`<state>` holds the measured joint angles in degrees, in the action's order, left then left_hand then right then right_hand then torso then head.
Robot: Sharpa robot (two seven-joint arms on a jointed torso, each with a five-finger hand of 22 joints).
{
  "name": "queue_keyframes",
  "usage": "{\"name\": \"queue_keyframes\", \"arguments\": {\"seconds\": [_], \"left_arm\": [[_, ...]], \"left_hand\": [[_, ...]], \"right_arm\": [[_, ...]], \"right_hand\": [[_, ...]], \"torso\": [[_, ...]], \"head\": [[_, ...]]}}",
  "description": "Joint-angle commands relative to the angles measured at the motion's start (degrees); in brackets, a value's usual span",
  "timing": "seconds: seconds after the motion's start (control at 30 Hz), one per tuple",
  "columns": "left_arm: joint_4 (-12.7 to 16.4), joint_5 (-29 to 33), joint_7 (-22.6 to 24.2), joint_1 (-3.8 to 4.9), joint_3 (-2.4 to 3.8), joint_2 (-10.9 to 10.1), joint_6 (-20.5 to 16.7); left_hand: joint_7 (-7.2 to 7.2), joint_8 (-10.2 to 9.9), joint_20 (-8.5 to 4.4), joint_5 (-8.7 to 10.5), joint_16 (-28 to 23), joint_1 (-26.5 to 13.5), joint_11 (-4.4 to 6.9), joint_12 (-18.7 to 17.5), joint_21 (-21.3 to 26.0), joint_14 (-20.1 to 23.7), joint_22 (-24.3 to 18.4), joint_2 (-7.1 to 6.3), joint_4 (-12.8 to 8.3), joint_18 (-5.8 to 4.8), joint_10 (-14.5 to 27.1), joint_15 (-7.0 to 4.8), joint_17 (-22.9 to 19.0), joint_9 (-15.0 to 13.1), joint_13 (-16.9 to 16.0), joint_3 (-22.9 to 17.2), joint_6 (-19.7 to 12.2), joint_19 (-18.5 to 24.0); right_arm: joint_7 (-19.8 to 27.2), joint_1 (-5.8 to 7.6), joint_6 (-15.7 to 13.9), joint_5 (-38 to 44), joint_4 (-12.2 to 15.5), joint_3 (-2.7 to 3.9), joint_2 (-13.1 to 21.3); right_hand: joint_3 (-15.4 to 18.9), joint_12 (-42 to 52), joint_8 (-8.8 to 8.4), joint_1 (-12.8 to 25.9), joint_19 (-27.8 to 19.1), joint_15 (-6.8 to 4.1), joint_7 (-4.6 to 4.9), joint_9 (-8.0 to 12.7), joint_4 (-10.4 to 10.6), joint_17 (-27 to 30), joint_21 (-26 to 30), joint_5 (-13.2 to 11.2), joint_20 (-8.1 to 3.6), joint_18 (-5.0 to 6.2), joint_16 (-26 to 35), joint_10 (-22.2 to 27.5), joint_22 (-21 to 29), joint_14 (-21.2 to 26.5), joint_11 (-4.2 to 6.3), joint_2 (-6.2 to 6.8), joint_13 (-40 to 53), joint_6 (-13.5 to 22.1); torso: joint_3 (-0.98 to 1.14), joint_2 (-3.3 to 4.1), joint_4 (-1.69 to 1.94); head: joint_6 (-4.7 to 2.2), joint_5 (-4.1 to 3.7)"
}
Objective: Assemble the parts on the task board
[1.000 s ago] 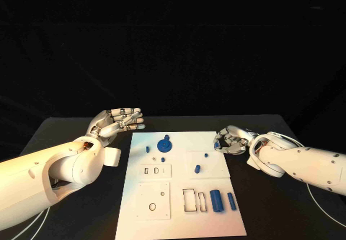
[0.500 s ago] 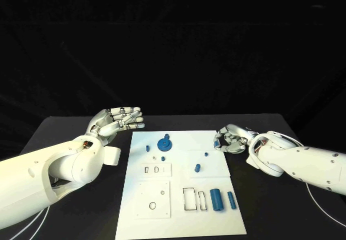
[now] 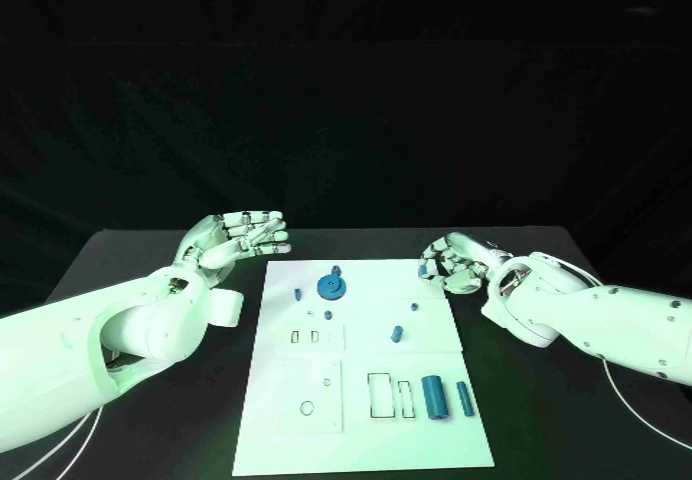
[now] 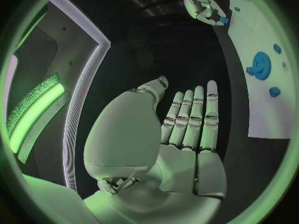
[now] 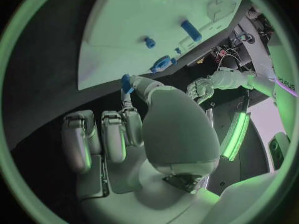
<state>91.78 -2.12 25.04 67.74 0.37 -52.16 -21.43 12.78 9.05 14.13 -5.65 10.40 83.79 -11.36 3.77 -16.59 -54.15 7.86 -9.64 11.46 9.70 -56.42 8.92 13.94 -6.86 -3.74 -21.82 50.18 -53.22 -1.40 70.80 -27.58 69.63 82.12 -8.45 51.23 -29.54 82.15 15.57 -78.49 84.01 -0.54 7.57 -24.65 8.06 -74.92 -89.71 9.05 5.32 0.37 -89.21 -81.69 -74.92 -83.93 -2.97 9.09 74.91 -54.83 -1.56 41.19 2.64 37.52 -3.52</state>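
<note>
Since a second ago the right hand (image 3: pixel 456 266) has shifted only slightly, staying near the board's far right corner, carrying a small blue part (image 3: pixel 424 270) with it. The right wrist view shows that part (image 5: pixel 126 82) pinched between thumb and a fingertip, while the other fingers (image 5: pixel 99 137) curl down toward the palm. The left hand (image 3: pixel 235 241) has barely shifted: it hangs at about ten o'clock of the task board (image 3: pixel 361 440), just off the far left corner, palm up, its fingers straight and side by side with nothing in them (image 4: pixel 187 129). On the white board nothing has moved: the blue gear (image 3: pixel 332 288) sits at the far end near twelve o'clock, a small peg (image 3: pixel 297 295) at its nine o'clock, two small pegs (image 3: pixel 395 334) near the middle, and a thick cylinder (image 3: pixel 433 397) with a thin bar (image 3: pixel 464 398) just beside it at about five o'clock.
</note>
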Motion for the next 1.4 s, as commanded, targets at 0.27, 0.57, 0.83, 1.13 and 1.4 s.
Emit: {"name": "queue_keyframes", "arguments": {"seconds": [0.27,0.57,0.83,1.13,1.4], "left_arm": [[-1.1,0.1,0.4,0.03,-0.09,1.0,1.4],[-1.7,0.1,0.3,0.02,-0.16,1.7,1.1],[-2.1,-0.2,0.2,0.0,-0.21,2.3,1.2],[-2.1,-0.2,0.1,-0.02,-0.27,2.5,1.3],[-2.1,-0.3,0.1,-0.02,-0.27,2.6,1.3]], "left_hand": [[1.21,-0.1,0.26,0.29,-0.3,-0.7,0.16,0.1,0.0,0.4,0.0,-0.05,-0.4,0.55,0.1,0.0,0.2,0.0,-0.1,0.2,0.1,0.9],[1.13,0.2,0.3,0.24,-0.3,-0.9,0.3,0.3,0.1,0.3,-0.1,0.05,-0.4,0.58,-0.6,-0.07,0.4,-0.1,-0.1,0.3,0.6,1.2],[0.91,0.2,0.29,0.21,-0.3,-0.7,0.42,0.3,0.1,0.2,-0.1,0.17,-0.6,0.62,-0.8,-0.14,0.5,-0.1,-0.1,0.2,0.7,1.3],[0.91,0.2,0.29,0.21,-0.3,-0.7,0.42,0.3,0.1,0.2,-0.1,0.17,-0.6,0.62,-0.8,-0.14,0.5,-0.1,-0.1,0.2,0.7,1.3],[0.86,0.2,0.29,0.2,-0.3,-0.7,0.46,0.3,0.0,0.1,-0.1,0.2,-0.7,0.64,-0.8,-0.17,0.6,-0.1,-0.1,0.1,0.7,1.3]], "right_arm": [[-11.9,1.09,-3.6,3.4,8.2,0.04,-4.3],[-16.2,0.11,-1.5,11.5,12.6,-0.22,-9.5],[-18.6,-1.88,0.4,15.5,11.9,-0.52,-13.3],[-20.0,-3.96,2.2,16.9,10.5,-0.67,-15.8],[-20.3,-5.12,3.2,17.1,9.5,-0.71,-16.9]], "right_hand": [[-0.9,-0.3,0.53,0.2,6.0,-0.54,-0.03,-0.5,-0.5,-12.7,-0.3,1.5,-0.28,-0.37,-0.1,0.3,-15.1,-5.5,0.07,-0.38,5.2,-0.1],[-1.2,-0.2,0.72,0.8,6.0,-0.56,-0.02,-0.6,-0.8,-11.9,-0.3,2.2,-0.32,-0.37,0.1,0.1,-15.1,-5.4,0.07,-0.05,5.3,0.0],[-1.2,0.0,0.99,1.2,6.0,-0.64,-0.17,-0.7,-1.1,-12.0,-0.3,2.3,-0.37,-0.37,0.1,-0.2,-15.1,-5.4,0.2,0.24,5.5,-0.3],[-1.1,0.3,1.22,2.2,6.0,-0.72,-0.25,-0.8,-1.0,-12.0,-0.3,2.2,-0.46,-0.37,0.1,-0.6,-15.1,-5.4,0.26,0.77,5.9,-0.4],[-1.0,0.5,1.41,3.1,6.0,-0.8,-0.37,-0.9,-0.9,-12.0,-0.3,2.2,-0.53,-0.37,0.1,-0.8,-15.1,-5.4,0.36,1.14,6.2,-0.5]], "torso": [[-0.03,-0.12,-0.07],[-0.13,-0.13,-0.26],[0.0,-0.22,0.06],[0.01,-0.14,-0.16],[0.0,-0.1,-0.03]], "head": [[0.52,0.75],[0.73,1.41],[1.04,1.58],[1.2,1.86],[1.47,1.72]]}}
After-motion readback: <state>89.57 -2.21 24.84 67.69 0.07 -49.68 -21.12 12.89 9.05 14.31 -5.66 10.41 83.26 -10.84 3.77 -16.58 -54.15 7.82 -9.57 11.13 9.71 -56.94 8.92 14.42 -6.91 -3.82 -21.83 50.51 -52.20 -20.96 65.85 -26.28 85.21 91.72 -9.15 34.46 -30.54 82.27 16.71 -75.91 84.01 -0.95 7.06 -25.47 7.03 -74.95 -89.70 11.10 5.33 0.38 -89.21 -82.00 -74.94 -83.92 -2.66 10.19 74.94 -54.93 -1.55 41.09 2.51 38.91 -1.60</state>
